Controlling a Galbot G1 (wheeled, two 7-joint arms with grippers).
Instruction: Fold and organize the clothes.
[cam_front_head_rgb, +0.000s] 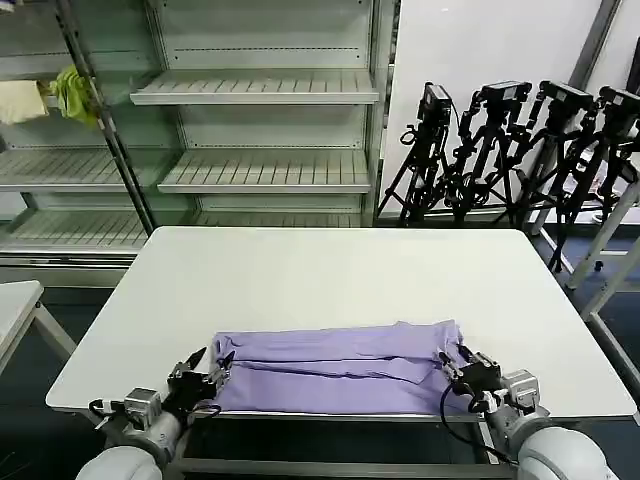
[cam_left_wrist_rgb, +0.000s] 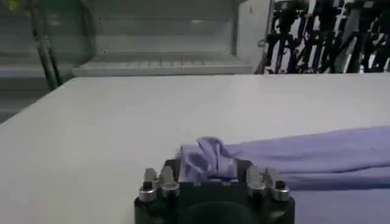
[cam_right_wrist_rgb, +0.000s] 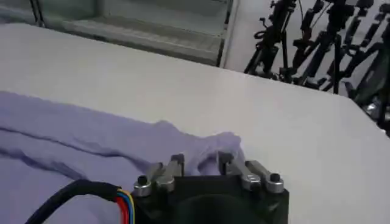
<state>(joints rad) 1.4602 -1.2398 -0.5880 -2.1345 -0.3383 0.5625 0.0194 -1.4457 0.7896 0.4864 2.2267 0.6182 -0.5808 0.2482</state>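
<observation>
The clothes are one lavender T-shirt (cam_front_head_rgb: 340, 368), folded into a long narrow band along the front edge of the white table (cam_front_head_rgb: 320, 270). My left gripper (cam_front_head_rgb: 218, 368) sits at the band's left end. In the left wrist view the left gripper (cam_left_wrist_rgb: 208, 169) is shut on a bunched corner of the T-shirt (cam_left_wrist_rgb: 317, 152). My right gripper (cam_front_head_rgb: 452, 362) is at the band's right end. In the right wrist view the right gripper (cam_right_wrist_rgb: 201, 163) pinches a raised peak of the T-shirt (cam_right_wrist_rgb: 73, 134). Both held corners are lifted slightly off the tabletop.
Metal shelves (cam_front_head_rgb: 260, 90) stand behind the table, with a yellow-green cloth (cam_front_head_rgb: 72, 92) and a cream cloth (cam_front_head_rgb: 20, 100) hanging at their left. Black tripods (cam_front_head_rgb: 520, 140) crowd the back right. A small white table (cam_front_head_rgb: 15, 300) stands at the left. The far half of the tabletop is bare.
</observation>
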